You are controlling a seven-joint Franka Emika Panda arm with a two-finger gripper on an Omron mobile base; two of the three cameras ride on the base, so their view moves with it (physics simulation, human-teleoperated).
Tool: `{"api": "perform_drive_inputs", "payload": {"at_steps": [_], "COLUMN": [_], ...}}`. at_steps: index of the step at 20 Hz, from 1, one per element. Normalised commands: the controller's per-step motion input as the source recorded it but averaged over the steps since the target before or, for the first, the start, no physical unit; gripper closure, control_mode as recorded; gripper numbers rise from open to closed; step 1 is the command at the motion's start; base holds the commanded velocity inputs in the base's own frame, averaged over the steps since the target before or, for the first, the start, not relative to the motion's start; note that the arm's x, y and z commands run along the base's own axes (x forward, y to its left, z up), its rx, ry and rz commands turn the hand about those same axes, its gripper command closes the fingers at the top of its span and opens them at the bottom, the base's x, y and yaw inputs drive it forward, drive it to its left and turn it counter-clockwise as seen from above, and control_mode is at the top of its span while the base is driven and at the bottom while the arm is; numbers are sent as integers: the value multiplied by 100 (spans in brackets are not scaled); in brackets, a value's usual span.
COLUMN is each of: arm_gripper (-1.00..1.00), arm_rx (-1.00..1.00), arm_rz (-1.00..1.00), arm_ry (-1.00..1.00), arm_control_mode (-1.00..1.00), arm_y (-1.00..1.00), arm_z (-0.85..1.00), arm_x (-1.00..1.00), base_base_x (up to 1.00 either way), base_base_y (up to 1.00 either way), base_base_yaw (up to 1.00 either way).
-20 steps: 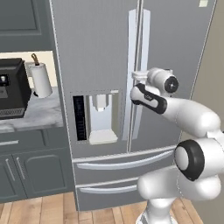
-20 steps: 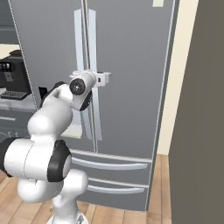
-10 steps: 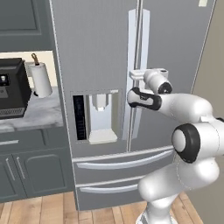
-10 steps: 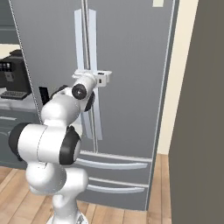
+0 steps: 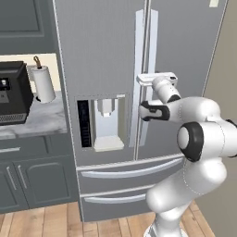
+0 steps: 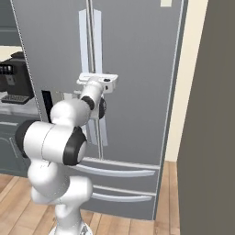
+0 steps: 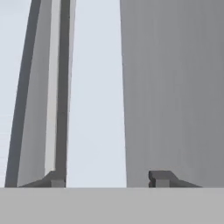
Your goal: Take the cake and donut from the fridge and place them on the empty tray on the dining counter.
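Fridge (image 5: 106, 69) shut, straight ahead beside counter (image 5: 32, 122). Gripper (image 7: 107, 179) up against right door's handle (image 7: 94, 87), fingers on either side of it; firm grip impossible to confirm.

No readable text, brand or number shows anywhere. The fridge (image 5: 111, 69) carries a small pale tag near its top edge, possibly a label, too blurred to read.

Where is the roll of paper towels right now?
In the left base view, the paper towels stand on the wall counter, between the black machine and the fridge.
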Motion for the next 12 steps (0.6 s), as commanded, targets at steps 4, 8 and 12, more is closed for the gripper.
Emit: {"api": "perform_drive_inputs", "payload": {"at_steps": [4,8,12], "arm_gripper": [100,100,100], "arm_rx": [0,0,0], "arm_rz": [6,5,2], "arm_ry": [40,42,46], "arm_control_mode": [-100,-100,-100], "arm_y": [-5,0,0], "arm_z": [45,34,50], "arm_x": [48,51,-14], "base_base_x": [0,0,0], "base_base_y": [0,0,0], "base_base_yaw": [0,0,0]}}
